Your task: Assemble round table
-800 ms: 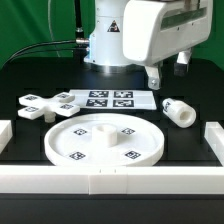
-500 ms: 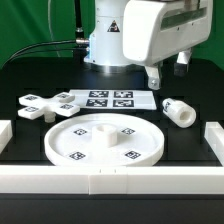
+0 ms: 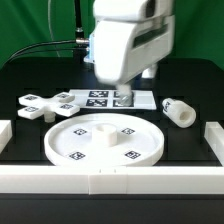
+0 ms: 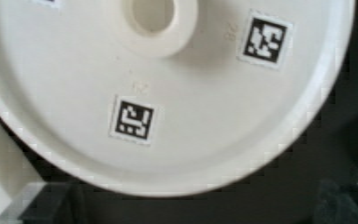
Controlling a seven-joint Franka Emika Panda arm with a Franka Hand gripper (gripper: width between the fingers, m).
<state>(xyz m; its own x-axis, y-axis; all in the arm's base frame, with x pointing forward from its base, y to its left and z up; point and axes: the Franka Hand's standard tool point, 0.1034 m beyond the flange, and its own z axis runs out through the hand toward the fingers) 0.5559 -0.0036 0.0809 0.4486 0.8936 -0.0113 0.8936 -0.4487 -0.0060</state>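
Note:
The large round rimmed disc (image 3: pixel 105 140) lies flat at the table's middle front, with several square tags and a centre hole. The wrist view fills with it (image 4: pixel 87 80). The short thick cylinder post (image 3: pixel 180 112) lies on its side towards the exterior view's right. The four-armed cross piece (image 3: pixel 45 104) lies flat towards the exterior view's left. My gripper (image 3: pixel 122 93) hangs above the disc's right edge. It looks open and holds nothing. Its fingertips show only as dark blurs at the wrist view's corners.
The marker board (image 3: pixel 98 98) lies fixed behind the disc. Long white border blocks run along the front (image 3: pixel 110 180), the exterior view's right (image 3: pixel 214 135) and left (image 3: pixel 4 132). The table top is black.
The arm has swung towards the exterior view's left and lowered. The gripper moved from right of the disc to over the disc's right edge. The parts have not moved.

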